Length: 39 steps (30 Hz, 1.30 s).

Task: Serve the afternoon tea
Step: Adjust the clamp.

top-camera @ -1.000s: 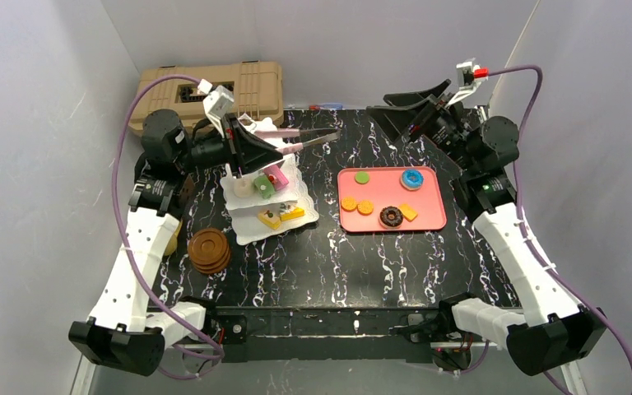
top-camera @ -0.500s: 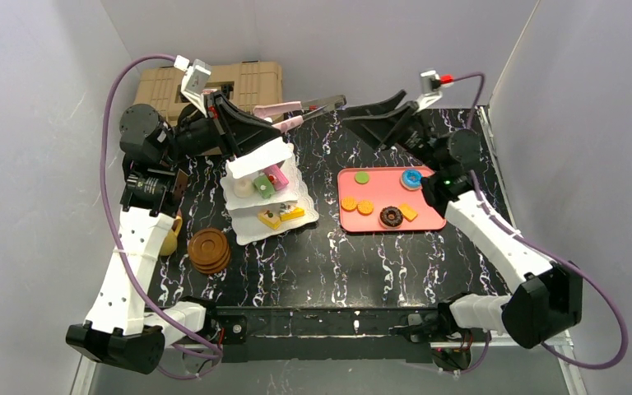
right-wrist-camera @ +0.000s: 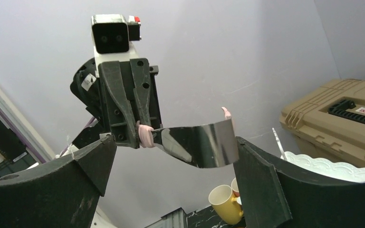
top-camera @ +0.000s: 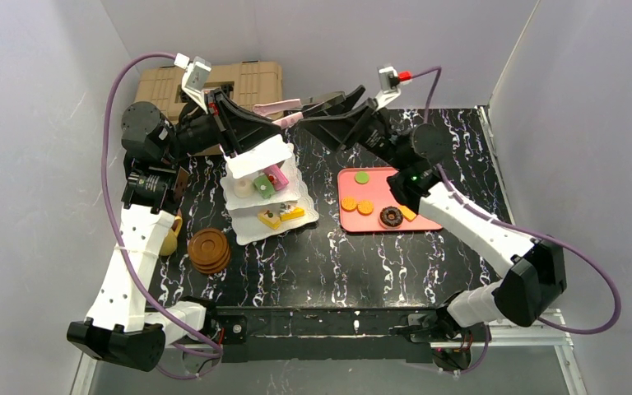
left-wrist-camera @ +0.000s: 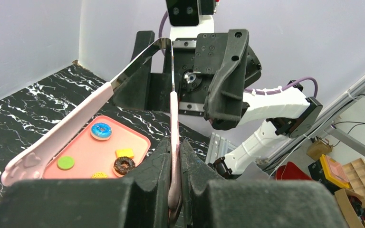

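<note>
Near left on the worktop (top-camera: 362, 263), saucers (top-camera: 209, 249) sit stacked, cupless. The three-tier stand (top-camera: 267, 193) is part-filled, with pastries (top-camera: 391, 216) waiting on the pink tray (top-camera: 383, 191). Beyond, the left tool (left-wrist-camera: 176, 161) pinches pink tongs (left-wrist-camera: 172, 118), and the wide-spread right tool (right-wrist-camera: 171, 156) brackets their metal end.

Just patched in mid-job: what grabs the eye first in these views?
The two arms meet in mid-air at the far side: the left gripper is shut on pink-handled tongs, whose metal end sits inside the open right gripper. Nearer, a three-tier stand holds toy pastries at left-centre, with more on a pink-red tray to its right.
</note>
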Tool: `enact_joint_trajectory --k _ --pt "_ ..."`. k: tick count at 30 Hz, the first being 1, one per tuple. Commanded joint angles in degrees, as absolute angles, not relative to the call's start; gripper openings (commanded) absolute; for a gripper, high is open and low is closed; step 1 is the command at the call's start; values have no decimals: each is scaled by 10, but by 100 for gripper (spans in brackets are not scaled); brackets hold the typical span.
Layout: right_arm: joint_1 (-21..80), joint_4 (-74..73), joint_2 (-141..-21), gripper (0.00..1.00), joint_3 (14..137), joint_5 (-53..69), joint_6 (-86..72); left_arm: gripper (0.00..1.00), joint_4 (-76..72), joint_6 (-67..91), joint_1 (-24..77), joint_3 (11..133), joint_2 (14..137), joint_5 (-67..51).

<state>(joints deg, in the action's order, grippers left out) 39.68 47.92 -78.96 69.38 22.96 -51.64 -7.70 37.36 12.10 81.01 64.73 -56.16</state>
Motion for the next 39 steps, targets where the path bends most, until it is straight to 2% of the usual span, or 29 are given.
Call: enact_joint_trajectory --k 1,14,20,27,39 --pt "423 511 -807 98 728 192 -484 0 -98 378 120 825 636 -565" --pt "432 518 -811 98 711 136 -414 0 -95 387 120 828 629 -572" --pt "432 667 -856 98 732 198 -509 0 -88 383 120 831 626 -573" --pt "433 612 -861 98 762 240 -522 0 -88 378 120 825 625 -577" --pt "433 558 -877 72 801 259 -542 0 -86 377 120 827 622 -580"
